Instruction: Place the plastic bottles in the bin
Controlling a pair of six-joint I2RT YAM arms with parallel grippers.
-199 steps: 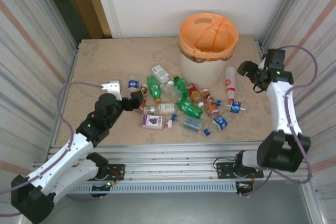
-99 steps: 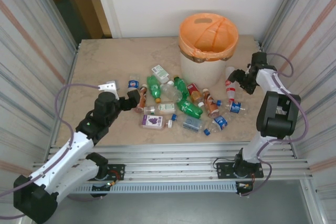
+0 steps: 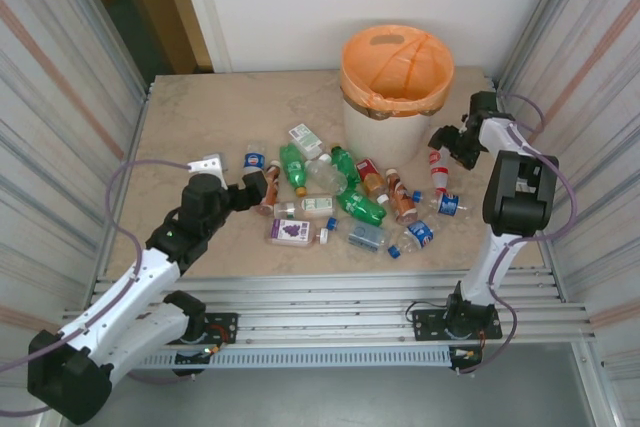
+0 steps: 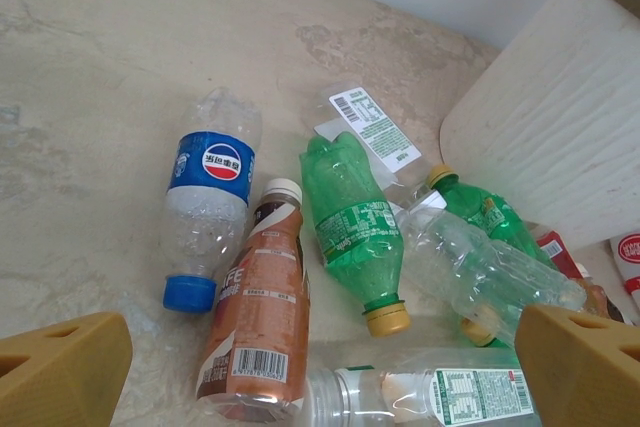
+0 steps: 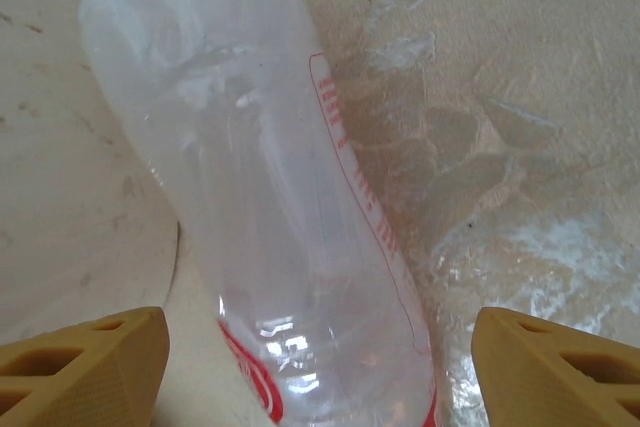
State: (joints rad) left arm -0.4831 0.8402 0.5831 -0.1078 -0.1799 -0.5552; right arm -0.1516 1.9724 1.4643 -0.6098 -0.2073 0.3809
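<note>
**Figure: two-arm rig at the near edge of the bench [image 3: 200, 117], top view with wrist views.**

Nearest, at 8 o'clock of the heap, the left tool [image 4: 320, 377] is shown released, its fingers spread wide with nothing grasped. A brown bottle [image 4: 258, 322] lies just ahead of it. Its long axis follows the 12–6 line of the left wrist view, white cap at the far end. A blue-capped clear bottle [image 4: 208, 217] lies beside it at 10 o'clock and a green bottle [image 4: 352, 219] at 1 o'clock.

The other plastic bottles [image 3: 345, 197] are scattered mid-bench, all lying flat.

Farther back, at 5 o'clock of the bin [image 3: 385, 127], a clear red-labelled bottle [image 5: 270, 187] lies near the bin wall. The right tool [image 5: 320, 372] is placed over it, fingers apart on either side with a gap at each, so nothing is gripped yet. In the right wrist view the bottle's long axis runs from 11 to 5 o'clock, across the line joining the fingers. A closing would therefore be judged to take it across its width. Which end carries the cap cannot be made out with certainty.

The right arm is the nearer to both this bottle and the bin, which stands at 11 o'clock of the tool.
</note>
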